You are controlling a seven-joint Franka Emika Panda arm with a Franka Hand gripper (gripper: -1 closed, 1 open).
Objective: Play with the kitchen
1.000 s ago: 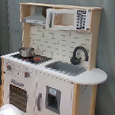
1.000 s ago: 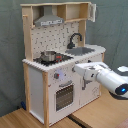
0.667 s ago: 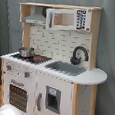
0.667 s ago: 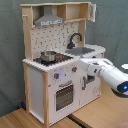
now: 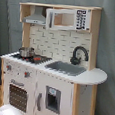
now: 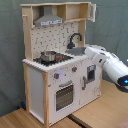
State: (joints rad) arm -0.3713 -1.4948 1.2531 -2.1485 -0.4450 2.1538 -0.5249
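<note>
Arm (image 6: 107,62) — higher up (pot unmoved)

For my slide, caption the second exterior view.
Franka arm reaching toward the toy kitchen, a metal pot on its stovetop.

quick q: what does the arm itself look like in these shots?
The arm shows in the second exterior view: smooth white rounded casing, thick tubular links, with a small blue light near the second exterior view's right edge. No cables or markings can be made out. The gripper is visible but blurry.

White & light-wood kitchen (image 5: 55,88) w/ black faucet (image 5: 79,54), grey hood (image 6: 50,21), tile-patterned back (image 6: 52,37).
</note>
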